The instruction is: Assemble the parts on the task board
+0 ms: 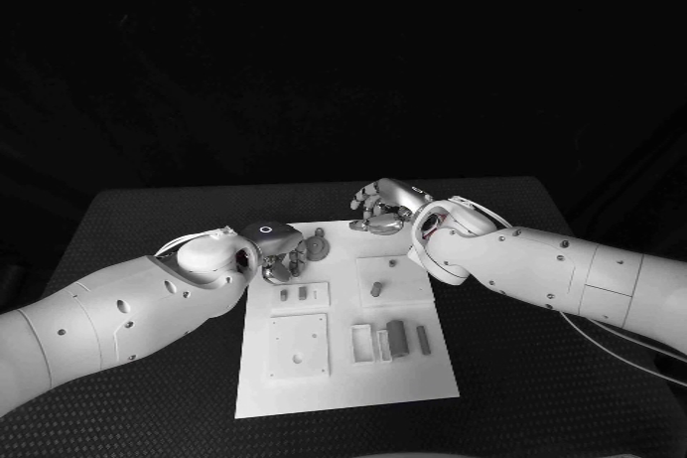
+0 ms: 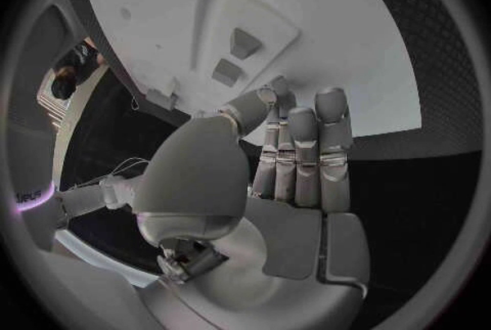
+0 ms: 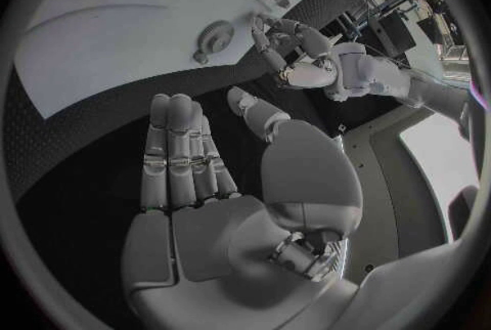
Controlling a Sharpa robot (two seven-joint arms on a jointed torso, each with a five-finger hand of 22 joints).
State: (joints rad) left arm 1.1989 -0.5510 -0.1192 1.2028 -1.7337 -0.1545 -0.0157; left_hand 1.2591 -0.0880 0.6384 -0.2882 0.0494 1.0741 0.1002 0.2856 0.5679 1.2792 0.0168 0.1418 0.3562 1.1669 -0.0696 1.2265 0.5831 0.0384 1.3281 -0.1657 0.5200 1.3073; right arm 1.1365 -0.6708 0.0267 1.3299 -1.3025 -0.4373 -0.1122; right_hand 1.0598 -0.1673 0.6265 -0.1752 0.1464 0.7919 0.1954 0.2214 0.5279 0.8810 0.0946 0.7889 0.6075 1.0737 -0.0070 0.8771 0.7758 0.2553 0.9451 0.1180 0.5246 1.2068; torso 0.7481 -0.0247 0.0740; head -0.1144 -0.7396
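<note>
You have the white task board (image 1: pixel 350 379) lying lengthwise on the black counter (image 1: pixel 129 220), and everything else is best placed against it. On the board's near end sits a raised square plate (image 1: pixel 298 346) with small holes, and just beside that plate, toward the right arm's side, a framed slot block (image 1: pixel 361 343), a second upright piece (image 1: pixel 392 340) and a dark grey bar (image 1: pixel 423 339) stand in a short row. Further up the board you see a smaller raised plate (image 1: pixel 302 295) carrying two small grey parts (image 1: pixel 292 294), and across from it another raised plate (image 1: pixel 392 276) with a grey peg (image 1: pixel 376 288) standing in it. At the board's far end a round grey part with a short stem (image 1: pixel 315 246) lies on the white surface. Your left hand (image 1: pixel 276 251) hovers at the far left corner of the board, close beside that round part; its fingers (image 2: pixel 307 150) and thumb are nearly closed, most likely holding something. Your right hand (image 1: pixel 384 207) hangs over the board's far edge, on the dark counter side; its fingers (image 3: pixel 179 154) are extended, the thumb apart, empty and released.
</note>
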